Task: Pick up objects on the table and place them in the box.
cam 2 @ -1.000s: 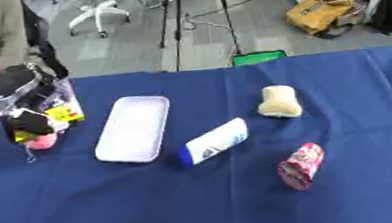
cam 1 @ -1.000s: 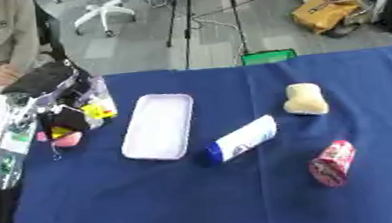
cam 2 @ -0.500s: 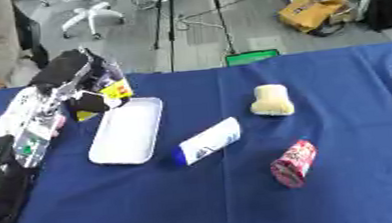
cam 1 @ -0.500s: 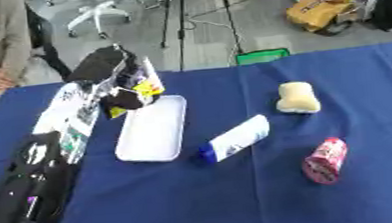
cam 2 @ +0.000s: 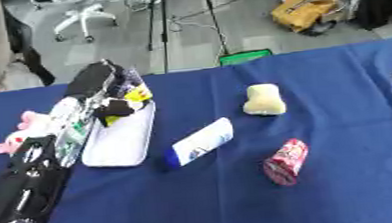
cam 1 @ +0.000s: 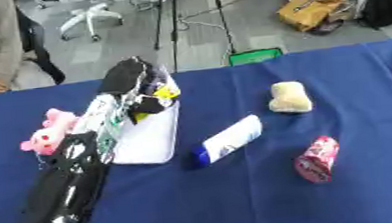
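Left eye view: left arm stretched over white tray (cam 1: 149,139); left robot hand (cam 1: 138,86) clenched around small yellow object (cam 1: 165,93).

Glossy black forearm casing, silvery-white wrist section with green markings (too small to read), black left hand (cam 1: 131,81) with a yellow packet, dark fingers (cam 1: 151,104)

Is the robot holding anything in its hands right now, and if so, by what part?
Yes. The left robot hand hangs over the far end of the white tray with a small yellow thing gripped in its fingers.
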